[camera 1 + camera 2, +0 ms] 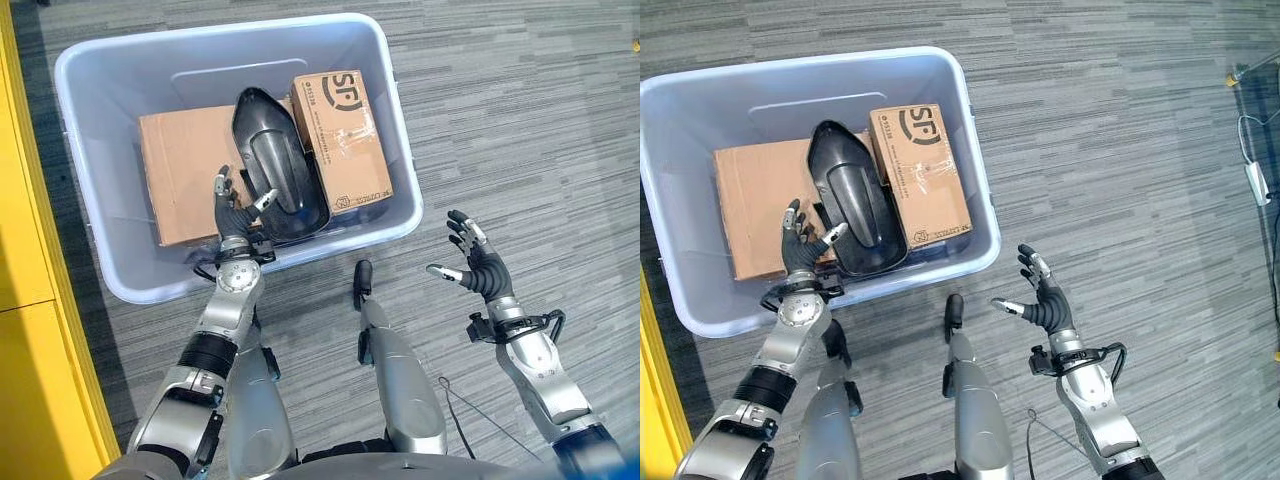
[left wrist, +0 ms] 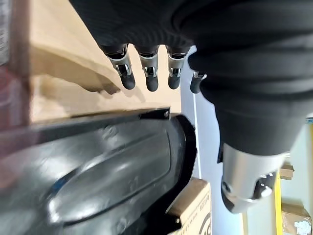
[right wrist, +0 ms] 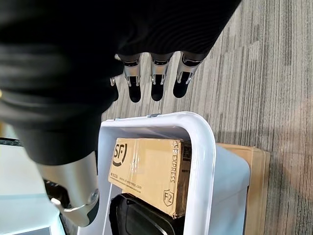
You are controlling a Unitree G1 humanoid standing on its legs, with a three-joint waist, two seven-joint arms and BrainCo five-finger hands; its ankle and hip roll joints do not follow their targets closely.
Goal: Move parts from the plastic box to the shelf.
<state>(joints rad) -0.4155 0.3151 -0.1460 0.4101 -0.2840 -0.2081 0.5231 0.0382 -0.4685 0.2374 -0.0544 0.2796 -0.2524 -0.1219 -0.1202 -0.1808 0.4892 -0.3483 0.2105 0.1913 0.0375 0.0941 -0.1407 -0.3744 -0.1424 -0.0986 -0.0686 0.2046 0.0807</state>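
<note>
Left eye view: a yellow shelf edges the far left, just beside the plastic box on the carpeted floor. The left hand reaches over the box's near wall, fingers straight and spread, above a flat brown carton and beside a black moulded part. A smaller printed carton lies just right of that part. Outside the box, the right hand hovers over the floor, fingers spread, holding nothing.

L hand & R hand, fingers straight, spread.
</note>
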